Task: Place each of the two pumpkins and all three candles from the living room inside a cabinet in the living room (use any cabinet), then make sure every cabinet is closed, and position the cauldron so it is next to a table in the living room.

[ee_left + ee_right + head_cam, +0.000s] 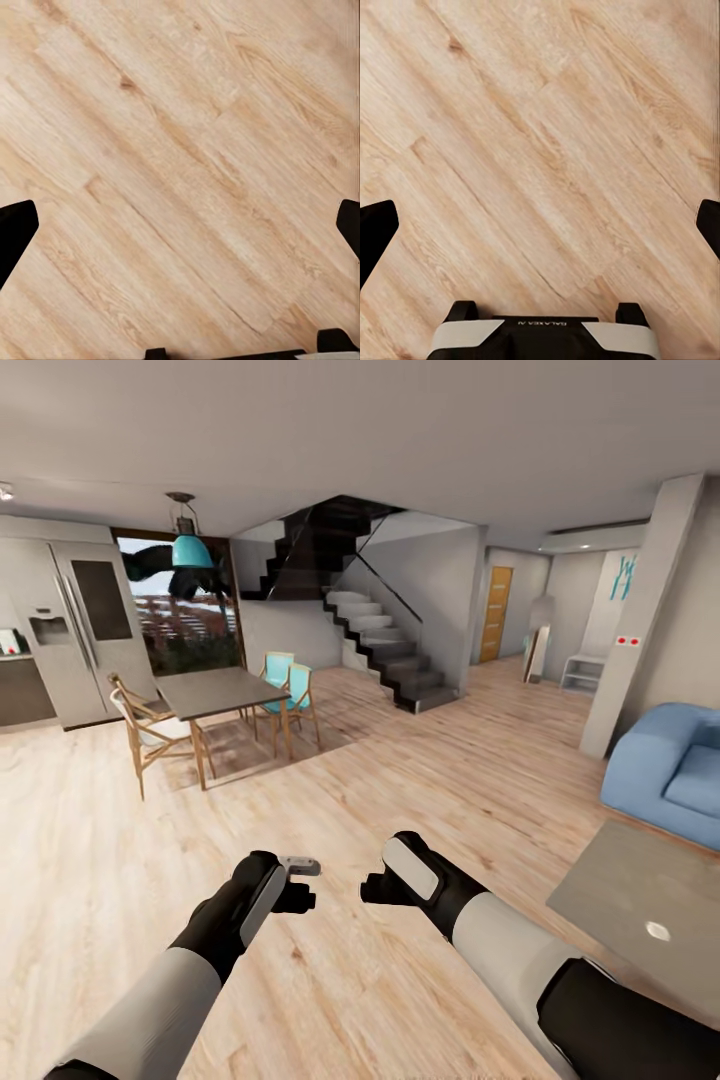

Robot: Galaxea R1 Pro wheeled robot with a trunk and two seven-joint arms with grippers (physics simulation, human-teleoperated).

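Wood floor [540, 135] beneath right claw [540, 225], mirrored "GALAXEA" lettering on it

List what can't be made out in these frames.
- Low grey table, head view: cut off by the right edge; the small white thing on it is too small to identify.
- Blue sofa, head view: cut off by the right edge.
- Items on the kitchen counter, head view: too small and blurred, cut by the left edge.
- Left gripper and right gripper, wrist views: fingertips run off the frame edges over wood floor.
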